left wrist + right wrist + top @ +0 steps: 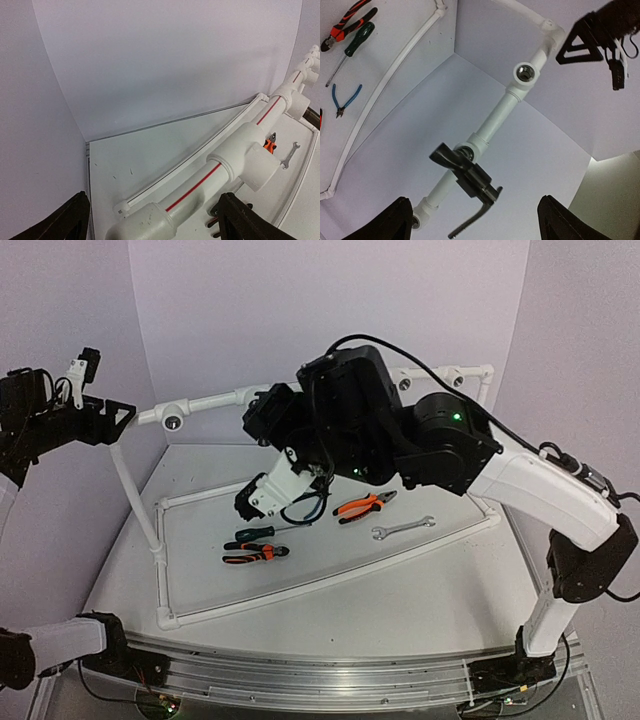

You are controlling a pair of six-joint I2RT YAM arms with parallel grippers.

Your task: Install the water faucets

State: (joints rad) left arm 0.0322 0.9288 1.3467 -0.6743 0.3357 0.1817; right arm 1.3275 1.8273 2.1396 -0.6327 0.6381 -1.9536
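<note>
The black water faucet point(470, 175) sits with its end in a tee opening of the raised white pipe point(495, 117), its thin lever handle sticking out sideways. My right gripper point(477, 220) is open, its fingers wide apart on either side of the faucet and clear of it. In the top view the right gripper point(262, 418) is at the pipe and hides the faucet. My left gripper point(118, 420) is open at the pipe's left end. In the left wrist view the red-striped pipe point(200, 180) runs between the spread fingers of the left gripper point(155, 220).
Open tee fittings point(172, 420) point(405, 380) point(455, 377) sit along the raised pipe. A low white pipe frame point(330, 575) lies on the table. Inside it are orange pliers point(365, 505), a wrench point(403, 528), a green-handled screwdriver point(262, 532), orange cutters point(255, 554) and blue pliers point(345, 100).
</note>
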